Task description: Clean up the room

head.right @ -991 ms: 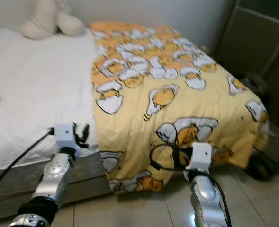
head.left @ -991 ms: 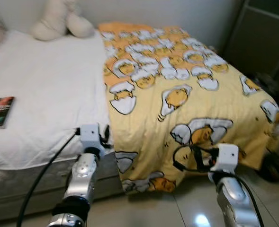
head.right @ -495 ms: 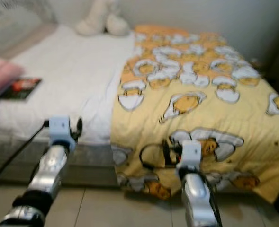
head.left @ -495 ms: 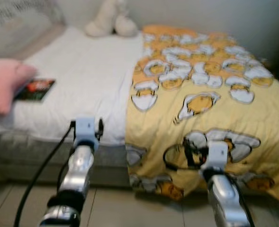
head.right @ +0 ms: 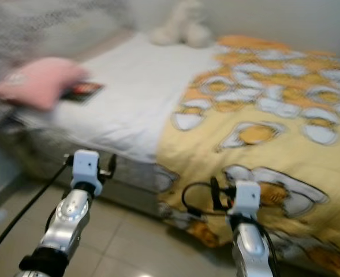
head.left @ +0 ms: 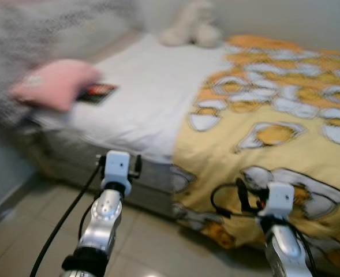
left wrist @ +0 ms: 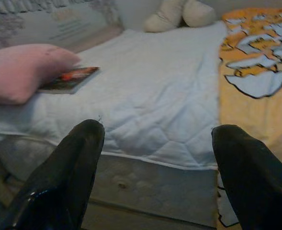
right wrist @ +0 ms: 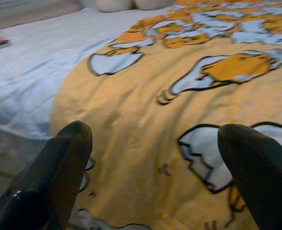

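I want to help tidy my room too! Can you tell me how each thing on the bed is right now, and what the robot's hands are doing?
Yellow blanket: spread over one part of the bed, edge hanging down toward the floor.
White sheet: uncovered beside the blanket.
Pink pillow: lying on the sheet, partly over the book.
Book: flat, closed.
Plush toy: at the far end by the wall.
Left gripper: open, holding nothing.
Right gripper: open, holding nothing.
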Available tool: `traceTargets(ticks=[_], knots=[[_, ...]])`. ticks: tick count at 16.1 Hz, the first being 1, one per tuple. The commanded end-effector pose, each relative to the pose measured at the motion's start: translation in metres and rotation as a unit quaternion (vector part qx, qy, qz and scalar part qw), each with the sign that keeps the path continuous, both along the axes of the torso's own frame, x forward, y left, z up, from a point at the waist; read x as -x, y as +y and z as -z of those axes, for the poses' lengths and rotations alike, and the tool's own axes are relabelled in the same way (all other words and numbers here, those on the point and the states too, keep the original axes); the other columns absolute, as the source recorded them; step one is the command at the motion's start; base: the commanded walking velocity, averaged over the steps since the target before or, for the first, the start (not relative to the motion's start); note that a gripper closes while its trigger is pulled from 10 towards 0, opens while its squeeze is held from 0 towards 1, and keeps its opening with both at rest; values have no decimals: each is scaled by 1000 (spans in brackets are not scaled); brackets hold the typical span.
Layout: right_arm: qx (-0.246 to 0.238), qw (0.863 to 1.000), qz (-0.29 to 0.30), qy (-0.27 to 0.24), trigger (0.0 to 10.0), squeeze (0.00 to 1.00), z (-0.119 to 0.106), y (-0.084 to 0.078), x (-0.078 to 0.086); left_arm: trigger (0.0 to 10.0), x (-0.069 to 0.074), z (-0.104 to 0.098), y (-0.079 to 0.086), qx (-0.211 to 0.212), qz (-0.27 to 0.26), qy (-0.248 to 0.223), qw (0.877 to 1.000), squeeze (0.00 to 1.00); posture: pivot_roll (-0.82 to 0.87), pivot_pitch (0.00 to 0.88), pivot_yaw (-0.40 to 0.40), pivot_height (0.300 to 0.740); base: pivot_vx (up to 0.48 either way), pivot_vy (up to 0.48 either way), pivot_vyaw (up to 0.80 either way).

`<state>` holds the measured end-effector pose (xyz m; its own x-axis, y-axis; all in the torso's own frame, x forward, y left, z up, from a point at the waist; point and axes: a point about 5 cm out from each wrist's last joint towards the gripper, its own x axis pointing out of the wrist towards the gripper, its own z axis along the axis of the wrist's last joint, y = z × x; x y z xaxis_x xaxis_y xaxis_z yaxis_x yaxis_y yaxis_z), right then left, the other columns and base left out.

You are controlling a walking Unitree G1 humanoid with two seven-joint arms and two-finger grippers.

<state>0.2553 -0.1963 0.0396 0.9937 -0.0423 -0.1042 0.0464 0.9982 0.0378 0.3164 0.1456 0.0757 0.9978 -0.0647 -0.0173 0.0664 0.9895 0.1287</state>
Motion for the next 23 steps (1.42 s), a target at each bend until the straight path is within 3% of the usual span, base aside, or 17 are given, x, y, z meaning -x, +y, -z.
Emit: traceTargets(ticks=[1,2,4,5,6,7,8,9,12,15,18,20,23], knots=[[0,1000,-8,-24,10000,1000,-9,4,-4,10000,-4,-5,0,12,-4,-3,1000,0,21,0,49,740,0,0,594],[-4,1000,-12,-25,10000,1000,-8,6,-4,10000,-7,-2,0,22,-25,13,999,1000,14,0,59,740,0,0,606],[-7,1000,-15,-22,10000,1000,-6,6,-3,10000,-7,0,-5,15,-21,21,999,1000,14,0,61,740,0,0,600],[-6,1000,-17,-18,10000,1000,-5,6,-2,10000,-8,0,-7,-4,-16,27,999,0,12,0,62,740,0,0,600],[-4,1000,-20,-16,10000,1000,-5,7,-2,10000,-9,0,-8,10,-20,32,999,0,10,0,60,740,0,0,600],[1,1000,-26,-17,10000,1000,-6,8,-2,10000,-8,4,-7,65,-35,52,996,0,4,0,61,740,360,-315,600],[15,999,-36,-18,10000,1000,-7,8,1,10000,-2,18,-1,134,-61,92,985,0,-3,0,59,740,442,0,600],[21,999,-39,-17,10000,1000,-8,7,2,10000,2,22,2,139,-64,98,983,0,-6,0,51,740,442,0,600],[41,997,-59,8,10000,1000,-5,-5,10,10000,15,29,-7,120,-40,90,988,0,5,0,-20,740,442,0,600],[38,998,-57,15,10000,1000,-5,-11,5,10000,9,17,-22,86,-13,64,994,0,-3,0,-7,740,442,0,598],[30,998,-47,8,10000,1000,-7,-11,-1,10000,7,16,-18,83,-16,66,994,0,-5,0,6,740,442,0,594],[18,999,-43,17,10000,1000,-1,-7,8,10000,8,10,-7,50,-16,45,998,0,-6,0,21,740,442,0,584],[14,999,-46,23,10000,1000,4,-2,8,10000,2,7,-15,35,-5,47,998,0,-10,0,28,740,376,0,581]])
